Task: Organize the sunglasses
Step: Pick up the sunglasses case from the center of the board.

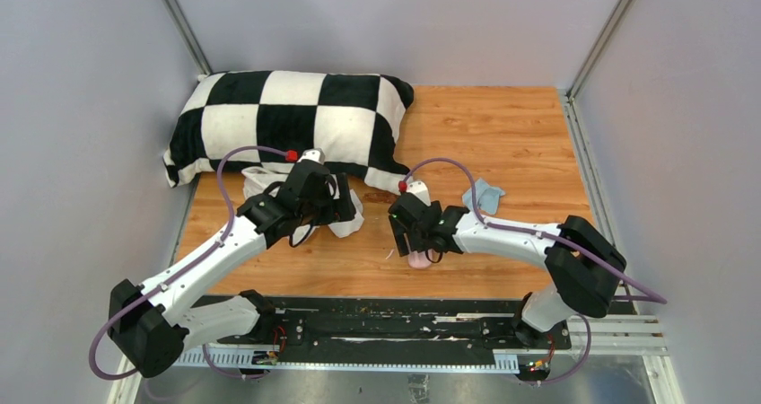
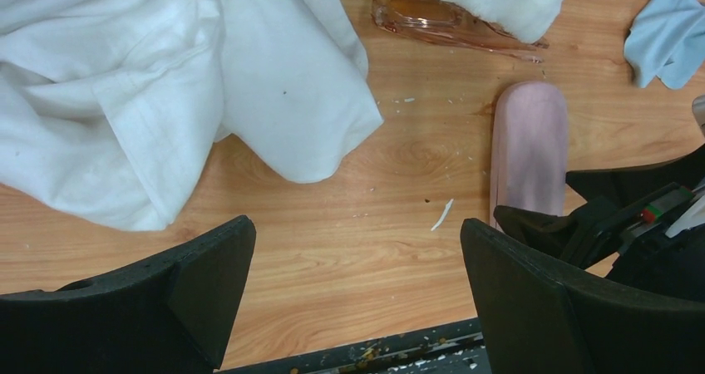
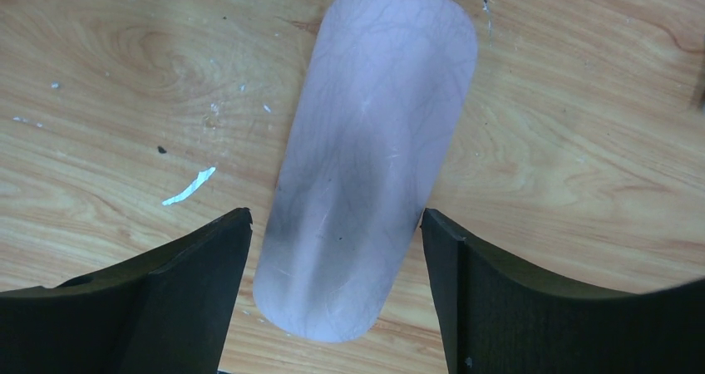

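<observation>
The closed pink oblong case (image 3: pixel 366 141) lies flat on the wooden table; it also shows in the left wrist view (image 2: pixel 529 145), and its near end shows in the top view (image 1: pixel 418 260). My right gripper (image 3: pixel 335 224) is open, with its jaws on either side of the case's near end, not pressing it. My left gripper (image 2: pixel 353 249) is open and empty above bare wood, to the left of the case. A folded pair of glasses, amber-brown and translucent here (image 2: pixel 441 21), lies past the case, partly under the checked pillow's white corner. In the top view (image 1: pixel 336 202) my right gripper hides the glasses.
A crumpled white cloth (image 2: pixel 166 91) lies left of my left gripper, also in the top view (image 1: pixel 345 223). A small light-blue cloth (image 1: pixel 485 194) lies at the right. A black-and-white checked pillow (image 1: pixel 287 121) fills the back left. White crumbs dot the wood.
</observation>
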Controlling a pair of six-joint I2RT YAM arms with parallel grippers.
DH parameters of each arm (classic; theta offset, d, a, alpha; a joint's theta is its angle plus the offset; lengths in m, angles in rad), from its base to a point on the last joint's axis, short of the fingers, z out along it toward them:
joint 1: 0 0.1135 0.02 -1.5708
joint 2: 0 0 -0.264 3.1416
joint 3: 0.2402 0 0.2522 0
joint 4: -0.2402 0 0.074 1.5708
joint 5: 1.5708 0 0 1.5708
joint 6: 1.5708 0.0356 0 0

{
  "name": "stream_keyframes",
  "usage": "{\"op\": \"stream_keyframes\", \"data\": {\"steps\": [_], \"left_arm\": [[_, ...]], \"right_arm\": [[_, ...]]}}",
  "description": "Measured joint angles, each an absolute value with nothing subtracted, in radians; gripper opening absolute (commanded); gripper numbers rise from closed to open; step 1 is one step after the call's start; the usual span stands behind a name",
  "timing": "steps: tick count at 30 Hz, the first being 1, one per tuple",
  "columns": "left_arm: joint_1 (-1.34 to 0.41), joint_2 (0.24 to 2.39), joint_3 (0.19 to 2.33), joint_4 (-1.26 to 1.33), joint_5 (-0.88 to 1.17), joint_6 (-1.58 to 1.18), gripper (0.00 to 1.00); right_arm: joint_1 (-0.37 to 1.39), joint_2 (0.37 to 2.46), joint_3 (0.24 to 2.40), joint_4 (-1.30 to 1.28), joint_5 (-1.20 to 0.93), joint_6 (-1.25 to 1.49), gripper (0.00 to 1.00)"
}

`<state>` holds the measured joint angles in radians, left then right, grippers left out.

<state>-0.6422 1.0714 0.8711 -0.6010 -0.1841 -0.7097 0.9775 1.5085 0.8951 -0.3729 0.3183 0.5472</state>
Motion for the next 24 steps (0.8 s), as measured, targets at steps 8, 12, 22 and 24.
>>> {"op": "stream_keyframes", "data": {"steps": [8,12,22,24], "left_arm": [[-0.636,1.072,0.872,-0.602,-0.220,-0.694,1.00],[-0.635,1.073,0.876,-0.600,-0.221,-0.691,1.00],[-0.634,1.033,0.835,-0.559,-0.312,-0.729,1.00],[-0.632,0.970,0.780,-0.535,-0.347,-0.757,1.00]], "right_arm": [[0.937,1.508,0.849,-0.331,0.287,0.566,0.78],[0.936,1.508,0.847,-0.328,0.284,0.575,0.59],[0.875,1.471,0.799,-0.302,0.226,0.589,0.83],[0.864,1.471,0.792,-0.303,0.217,0.588,0.82]]}}
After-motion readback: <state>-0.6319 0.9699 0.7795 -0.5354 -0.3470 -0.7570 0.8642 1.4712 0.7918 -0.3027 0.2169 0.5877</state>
